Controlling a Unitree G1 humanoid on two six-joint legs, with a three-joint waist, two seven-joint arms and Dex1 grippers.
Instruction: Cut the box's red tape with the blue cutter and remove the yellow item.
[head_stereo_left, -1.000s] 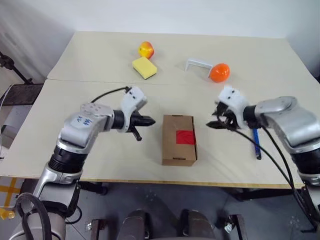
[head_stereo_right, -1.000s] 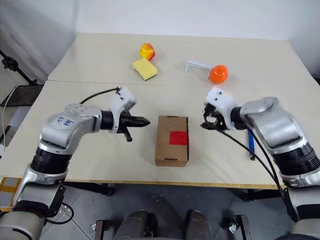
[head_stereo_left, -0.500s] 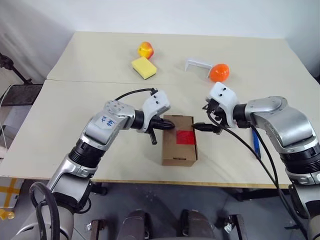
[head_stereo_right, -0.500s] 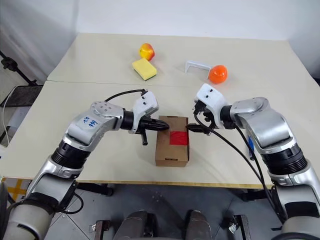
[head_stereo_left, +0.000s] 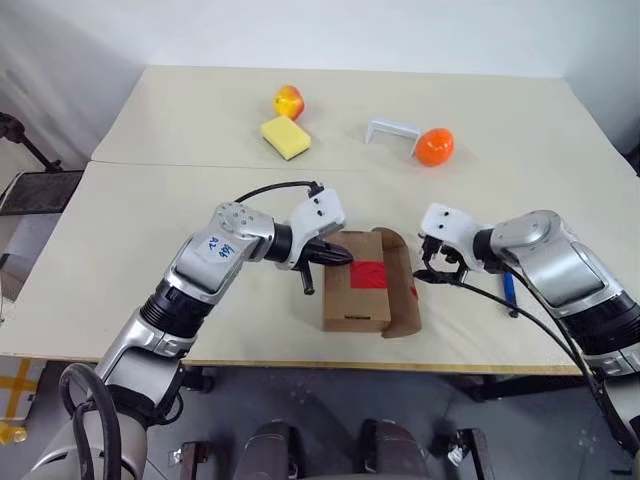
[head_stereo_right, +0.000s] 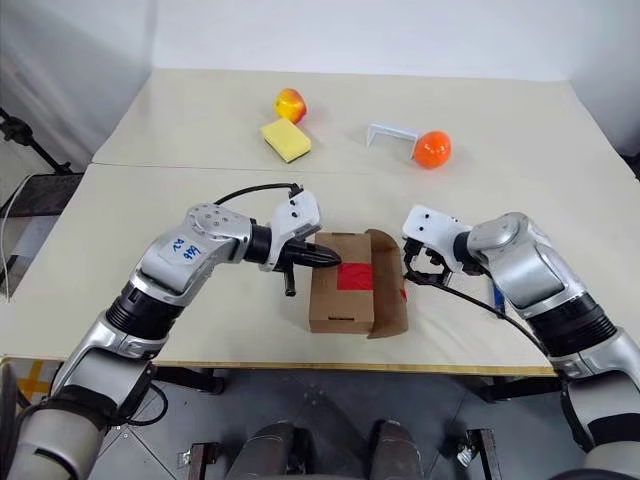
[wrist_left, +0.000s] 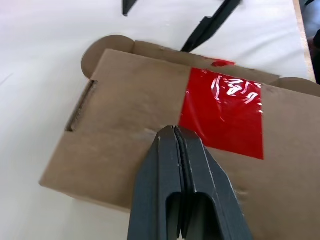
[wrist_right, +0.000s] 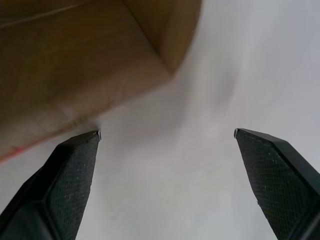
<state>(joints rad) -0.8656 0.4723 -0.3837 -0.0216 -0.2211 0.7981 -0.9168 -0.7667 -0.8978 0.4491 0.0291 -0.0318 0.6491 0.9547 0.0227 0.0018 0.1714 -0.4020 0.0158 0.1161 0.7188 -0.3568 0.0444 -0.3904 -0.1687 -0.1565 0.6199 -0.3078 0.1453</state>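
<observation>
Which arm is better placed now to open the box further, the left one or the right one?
Probably the right. The right hand is open, beside the flap that hangs over the box's right side. The left hand is shut, its tip over the box top beside the red tape.

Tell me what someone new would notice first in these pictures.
The brown box near the table's front edge draws the eye, with its red tape on top and a flap hanging open on its right side. The shut left tool presses on its top, while the open right tool sits just beside the flap.
</observation>
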